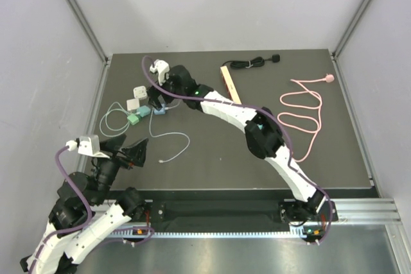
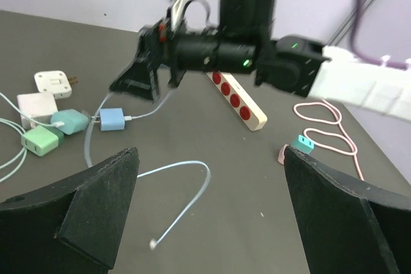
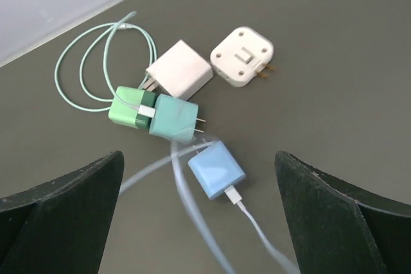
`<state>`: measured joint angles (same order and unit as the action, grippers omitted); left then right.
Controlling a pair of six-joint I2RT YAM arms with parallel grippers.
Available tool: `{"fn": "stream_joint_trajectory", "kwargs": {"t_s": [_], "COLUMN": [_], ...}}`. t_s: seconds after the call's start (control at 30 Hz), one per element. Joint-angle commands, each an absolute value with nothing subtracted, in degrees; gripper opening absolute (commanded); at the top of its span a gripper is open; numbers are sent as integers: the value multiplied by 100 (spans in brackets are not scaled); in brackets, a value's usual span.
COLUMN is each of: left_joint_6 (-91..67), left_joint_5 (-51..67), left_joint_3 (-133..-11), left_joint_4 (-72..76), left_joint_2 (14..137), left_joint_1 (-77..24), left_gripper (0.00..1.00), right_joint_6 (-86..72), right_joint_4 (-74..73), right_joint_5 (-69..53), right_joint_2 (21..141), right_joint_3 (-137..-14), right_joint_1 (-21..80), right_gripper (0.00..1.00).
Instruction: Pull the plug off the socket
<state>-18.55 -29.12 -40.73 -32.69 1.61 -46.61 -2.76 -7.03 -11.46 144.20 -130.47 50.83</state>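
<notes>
Right pincer (image 3: 199, 158): wide open, gripping nothing. Blue plug (image 3: 216, 172): loose on worktop (image 3: 340, 107) just beneath it, well apart from socket strip (image 1: 230, 85). Feels like job done; next, lift clear without snagging cable (image 3: 260, 226).

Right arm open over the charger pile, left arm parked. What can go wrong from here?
1. A pale cable looks blurred and close beneath the open right gripper. It may be raised off the table, so a retreat could snag it and drag the blue charger.
2. The blue charger lies right at the prongs of the teal charger. Closing here could catch both.
</notes>
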Motion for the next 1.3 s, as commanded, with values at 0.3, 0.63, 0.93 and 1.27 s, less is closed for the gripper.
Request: {"fn": "stream_joint_trajectory", "kwargs": {"t_s": [0.3,0.63,0.93,1.27], "left_joint_6": [-2619,-2514,-2030,-2425], "left_joint_5": [-2637,-1223,684,826], "left_joint_3": [-4122,-3753,-4042,-4702], "left_joint_4": [-3375,-2348,-880,147], "left_joint_2": [149,1554,4181,6520], "left_joint_1": [-4658,-4658,-4667,-4667], "left_gripper": [99,99,97,95], "right_joint_6": [3144,5105,4133,3665], "right_joint_4": [-2872,-4832,-4035,-3279], "right_joint_5": [-2267,-3462,-3176,-2039], "right_joint_2": [12614,10725,8044,6320], "right_joint_3": [-12103,-11015,-7597,-4765], "right_joint_1": [4878,4141,2550,1583], "right_gripper": [100,100,100,100]}}
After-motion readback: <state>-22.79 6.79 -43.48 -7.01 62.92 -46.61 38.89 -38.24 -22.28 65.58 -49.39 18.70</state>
